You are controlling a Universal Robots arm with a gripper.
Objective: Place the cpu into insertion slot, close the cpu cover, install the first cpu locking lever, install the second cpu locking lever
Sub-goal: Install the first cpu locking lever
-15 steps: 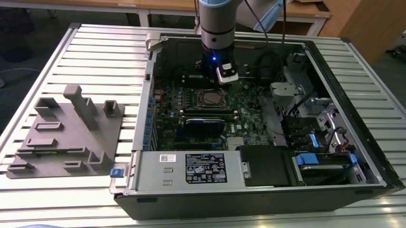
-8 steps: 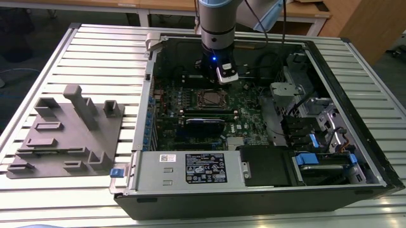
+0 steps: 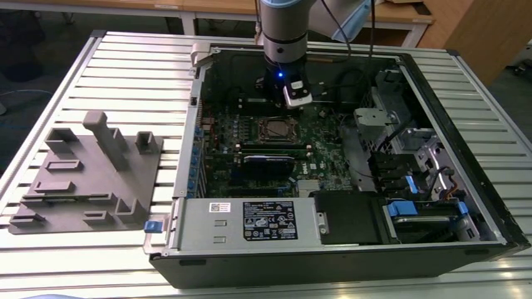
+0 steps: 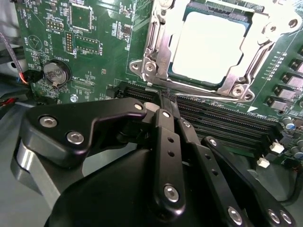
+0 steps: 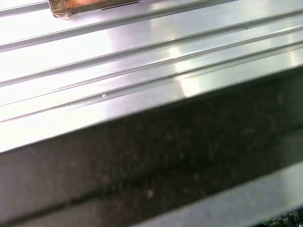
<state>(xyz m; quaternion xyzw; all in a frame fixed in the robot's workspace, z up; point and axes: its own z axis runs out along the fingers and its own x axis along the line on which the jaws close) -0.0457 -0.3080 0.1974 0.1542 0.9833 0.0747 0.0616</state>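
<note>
In the second wrist view the gripper [image 4: 166, 99] has its 2 black fingers [image 4: 163, 137] pressed together, holding nothing, with the tips at a thin locking lever [image 4: 199, 92] along the socket's edge. At 1 o'clock from the tips the cpu [image 4: 210, 47] sits in the insertion slot [image 4: 156, 52], with the cpu cover [image 4: 246, 71] closed around it. In the exterior view the gripper [image 3: 293, 103] hovers at 12 o'clock of the insertion slot [image 3: 277, 130] on the green motherboard [image 3: 324, 146].

Even overhead light, glare washing out the cpu [image 4: 211, 45] top, bright streaks on the ribbed metal [image 5: 118, 52], close dark panel blurred.
</note>
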